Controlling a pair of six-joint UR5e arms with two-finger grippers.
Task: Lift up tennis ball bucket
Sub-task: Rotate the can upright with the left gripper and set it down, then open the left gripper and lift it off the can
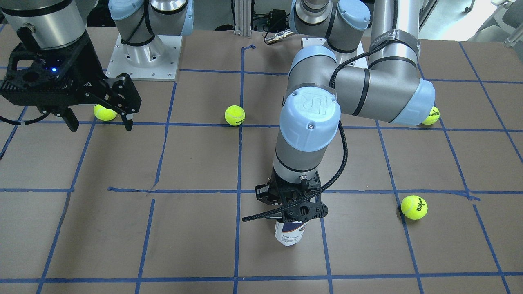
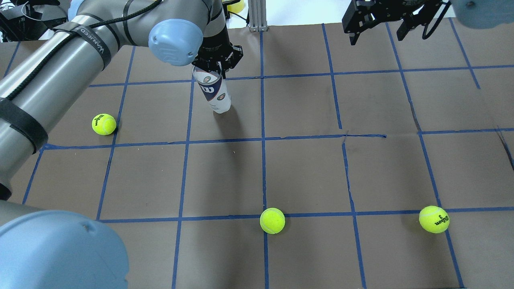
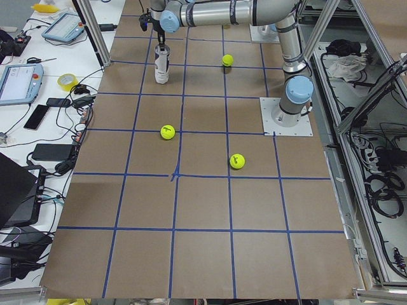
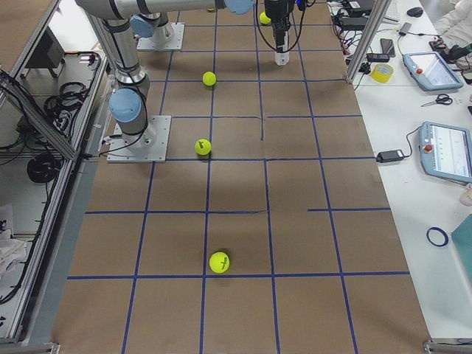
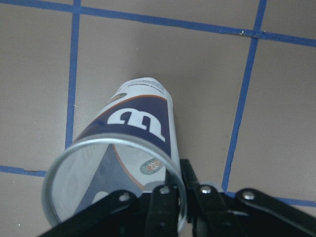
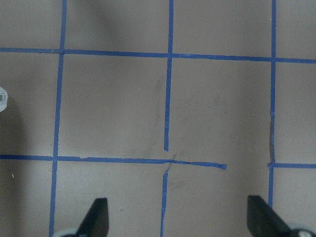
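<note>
Left black two-finger gripper (image 5: pixel 177 190) clamped on the four-o'clock rim of the clear plastic white-labelled tennis-ball can (image 5: pixel 143 123), right black gripper (image 1: pixel 101 122) spread wide, empty, at front view's ten o'clock.

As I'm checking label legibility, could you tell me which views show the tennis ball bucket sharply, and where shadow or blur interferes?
Left wrist view: the tennis ball bucket label is sharp; the left pincer is dark and soft-focused. Overhead view: logo legible, soft shadow beside it. Side views: too small to read.
</note>
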